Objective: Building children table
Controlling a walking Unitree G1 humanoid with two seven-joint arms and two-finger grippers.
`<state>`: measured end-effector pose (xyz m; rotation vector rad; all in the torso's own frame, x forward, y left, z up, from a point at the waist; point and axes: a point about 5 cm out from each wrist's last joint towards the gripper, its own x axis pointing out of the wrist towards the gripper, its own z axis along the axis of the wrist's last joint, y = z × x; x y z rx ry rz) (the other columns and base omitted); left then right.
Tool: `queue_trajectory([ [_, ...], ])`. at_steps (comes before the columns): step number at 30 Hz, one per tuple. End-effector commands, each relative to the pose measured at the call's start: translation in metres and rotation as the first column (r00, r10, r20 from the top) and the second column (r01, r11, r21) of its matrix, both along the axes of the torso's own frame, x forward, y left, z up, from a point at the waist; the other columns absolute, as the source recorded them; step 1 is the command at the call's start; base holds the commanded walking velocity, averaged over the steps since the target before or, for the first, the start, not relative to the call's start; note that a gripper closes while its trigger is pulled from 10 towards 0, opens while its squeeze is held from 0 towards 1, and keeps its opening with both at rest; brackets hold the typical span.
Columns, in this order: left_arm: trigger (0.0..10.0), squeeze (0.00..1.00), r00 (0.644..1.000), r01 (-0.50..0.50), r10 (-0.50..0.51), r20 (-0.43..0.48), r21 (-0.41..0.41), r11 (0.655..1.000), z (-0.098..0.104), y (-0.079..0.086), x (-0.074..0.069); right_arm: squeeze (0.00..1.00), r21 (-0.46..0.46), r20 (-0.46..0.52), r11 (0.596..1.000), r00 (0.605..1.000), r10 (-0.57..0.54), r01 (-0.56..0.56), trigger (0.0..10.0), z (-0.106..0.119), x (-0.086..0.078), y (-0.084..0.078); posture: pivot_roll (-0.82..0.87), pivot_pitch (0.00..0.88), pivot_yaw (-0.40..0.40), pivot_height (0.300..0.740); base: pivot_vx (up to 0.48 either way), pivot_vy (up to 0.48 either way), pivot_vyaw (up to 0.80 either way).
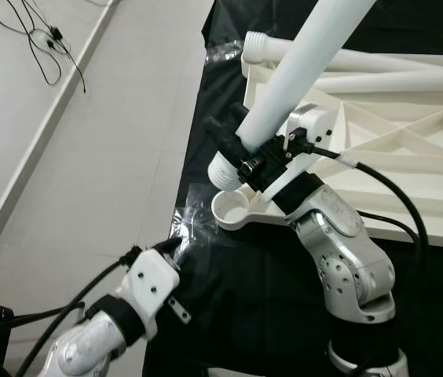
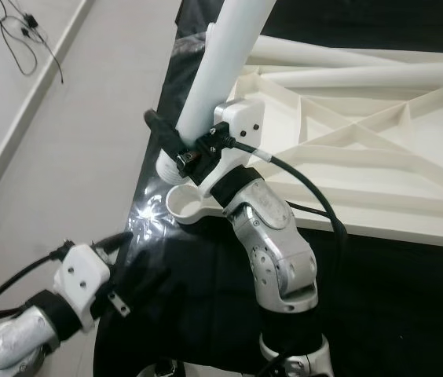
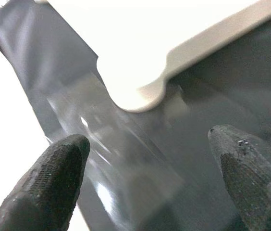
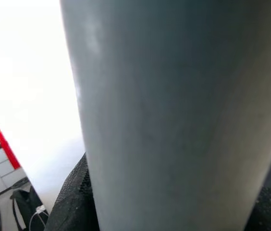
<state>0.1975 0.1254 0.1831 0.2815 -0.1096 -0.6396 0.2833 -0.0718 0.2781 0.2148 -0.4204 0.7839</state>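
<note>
A black sheet (image 1: 284,298) covered the work table (image 1: 88,157), and the white tabletop (image 1: 410,149) lay on it upside down, ribs up. At its near-left corner sat the round leg socket (image 1: 229,210). A white table leg (image 1: 300,71) slanted above that socket, its threaded end just over the cup, clamped in the right gripper (image 1: 233,145). Two more legs (image 1: 378,61) lay along the far edge. The left gripper (image 3: 150,168) was moving near the corner, fingers wide apart and empty. To seat the leg well, it probably needed standing upright over the socket before being turned, so the thread would not cross.
</note>
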Motion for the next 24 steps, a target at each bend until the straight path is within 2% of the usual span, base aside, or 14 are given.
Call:
queue_trajectory([
  [1, 10.0, 0.00, 1.000, -0.022, 0.022, 0.022, -0.019, 1.000, 0.007, 0.006, 0.005, 0.00, 0.006, 0.038, 0.999, 0.998, 0.043, -0.044, 10.0, 0.003, 0.001, 0.003, 0.00, 0.174, 0.092, 0.740, 0.000, 0.000, 0.00],
  [2, 10.0, 0.00, 0.996, -0.034, 0.038, 0.084, -0.046, 0.998, 0.022, 0.009, 0.014, 0.00, -0.051, 0.049, 0.999, 0.999, 0.002, 0.001, 10.0, 0.000, 0.011, 0.003, 0.00, 0.154, 0.087, 0.740, 0.000, 0.000, 0.00],
  [3, 10.0, 0.00, 0.986, -0.040, 0.052, 0.157, -0.076, 0.996, 0.041, 0.012, 0.023, 0.00, -0.152, 0.065, 0.985, 0.995, -0.073, 0.082, 10.0, -0.007, 0.024, 0.001, 0.00, 0.133, 0.082, 0.740, 0.000, 0.000, 0.00],
  [4, 10.0, 0.00, 0.986, -0.040, 0.052, 0.157, -0.076, 0.996, 0.041, 0.012, 0.023, 0.00, -0.152, 0.065, 0.985, 0.995, -0.073, 0.082, 10.0, -0.007, 0.024, 0.001, 0.00, 0.133, 0.082, 0.740, 0.000, 0.000, 0.00],
  [5, 10.0, 0.00, 0.978, -0.041, 0.060, 0.201, -0.096, 0.994, 0.052, 0.013, 0.028, 0.00, -0.223, 0.083, 0.965, 0.989, -0.123, 0.138, 10.0, -0.012, 0.032, 0.000, 0.00, 0.133, 0.082, 0.740, 0.000, 0.000, 0.00],
  [7, 10.0, 0.00, 0.939, -0.020, 0.081, 0.333, -0.182, 0.983, 0.089, 0.013, 0.040, 0.00, -0.371, 0.107, 0.908, 0.980, -0.166, 0.194, 10.0, -0.025, 0.047, 0.002, 0.00, 0.100, 0.076, 0.740, 0.000, 0.000, 0.00],
  [9, 10.0, 0.00, 0.900, 0.020, 0.085, 0.428, -0.236, 0.972, 0.117, 0.011, 0.045, 0.00, -0.428, 0.125, 0.880, 0.978, -0.167, 0.205, 10.0, -0.030, 0.052, 0.006, -0.01, 0.087, 0.075, 0.740, 0.000, 0.000, 0.00],
  [10, 10.0, 0.20, 0.889, 0.047, 0.077, 0.451, -0.257, 0.965, 0.125, 0.009, 0.046, 0.00, -0.437, 0.126, 0.877, 0.979, -0.159, 0.198, 10.0, -0.032, 0.052, 0.009, -0.02, 0.071, 0.077, 0.740, 0.000, 0.000, 0.00],
  [12, 10.0, 0.20, 0.882, 0.066, 0.070, 0.465, -0.271, 0.960, 0.130, 0.008, 0.047, 0.00, -0.441, 0.125, 0.877, 0.981, -0.150, 0.191, 10.0, -0.033, 0.053, 0.011, -0.02, 0.071, 0.077, 0.740, 0.000, 0.000, 0.00],
  [13, 10.0, 1.00, 0.873, 0.092, 0.051, 0.485, -0.267, 0.959, 0.136, 0.006, 0.048, 0.00, -0.455, 0.123, 0.872, 0.983, -0.138, 0.179, 10.0, -0.036, 0.053, 0.014, -0.03, 0.058, 0.080, 0.740, 0.000, 0.000, 0.00],
  [19, 10.0, 1.00, 0.845, 0.122, 0.040, 0.533, -0.264, 0.957, 0.150, 0.001, 0.054, 0.00, -0.483, 0.128, 0.862, 0.987, -0.102, 0.152, 10.0, -0.043, 0.052, 0.021, -0.03, 0.039, 0.081, 0.740, 0.000, 0.000, 0.00],
  [22, 10.0, 1.00, 0.844, 0.124, 0.044, 0.534, -0.275, 0.953, 0.153, 0.000, 0.058, 0.00, -0.476, 0.135, 0.871, 0.989, -0.066, 0.123, 10.0, -0.043, 0.049, 0.025, -0.03, 0.034, 0.082, 0.740, 0.000, 0.000, 0.00],
  [23, 10.0, 0.00, 0.849, 0.119, 0.055, 0.526, -0.290, 0.949, 0.152, 0.001, 0.061, 0.00, -0.465, 0.148, 0.880, 0.988, -0.035, 0.101, 10.0, -0.041, 0.046, 0.027, -0.04, 0.029, 0.086, 0.740, 0.000, 0.000, 0.00],
  [24, 10.0, 0.00, 0.856, 0.117, 0.059, 0.514, -0.302, 0.946, 0.151, 0.002, 0.064, 0.00, -0.458, 0.161, 0.886, 0.987, -0.003, 0.077, 10.0, -0.039, 0.042, 0.030, -0.05, 0.028, 0.086, 0.740, 0.000, 0.000, 0.00],
])
